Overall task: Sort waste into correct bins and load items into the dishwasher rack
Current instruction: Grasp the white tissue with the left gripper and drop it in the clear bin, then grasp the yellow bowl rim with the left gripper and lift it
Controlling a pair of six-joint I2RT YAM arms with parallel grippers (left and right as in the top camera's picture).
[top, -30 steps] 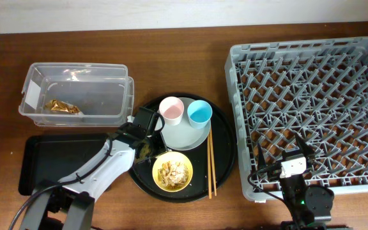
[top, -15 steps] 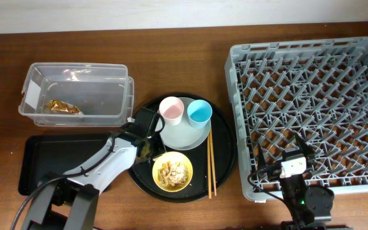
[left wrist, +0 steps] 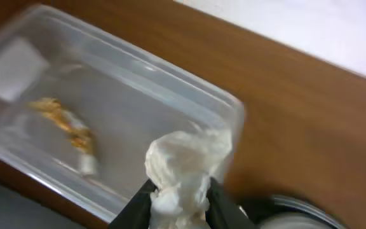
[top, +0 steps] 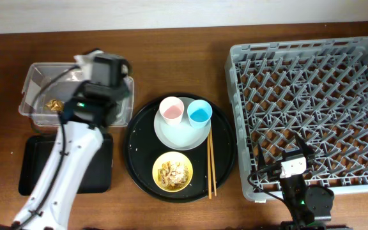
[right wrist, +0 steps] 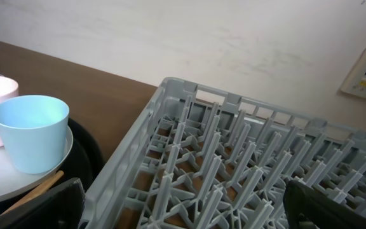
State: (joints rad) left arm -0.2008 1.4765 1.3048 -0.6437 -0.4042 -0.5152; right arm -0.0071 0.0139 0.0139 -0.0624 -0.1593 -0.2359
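Observation:
My left gripper (left wrist: 178, 198) is shut on a crumpled white tissue (left wrist: 186, 159) and hangs over the right end of the clear box (left wrist: 126, 89), seen from overhead as well (top: 34, 112). A gold-brown wrapper (left wrist: 65, 124) lies inside that box. On the round black tray a pink cup (top: 171, 110) and a blue cup (top: 199, 114) stand on the pale plate (top: 179, 135). In front of them sits the yellow bowl (top: 172, 171) with food scraps, and the chopsticks (top: 211, 166) lie to its right. My right gripper (right wrist: 183, 210) is open over the front left corner of the grey rack (top: 312, 96).
A shallow black rectangular tray (top: 34, 169) lies in front of the clear box, partly under my left arm. The round black tray (top: 225, 150) sits between the bins and the rack. The rack's near wall stands close to the chopsticks.
My left gripper closed on the tissue at the round tray's left side, then rose and swung back and left over the clear box. The right arm has not moved.

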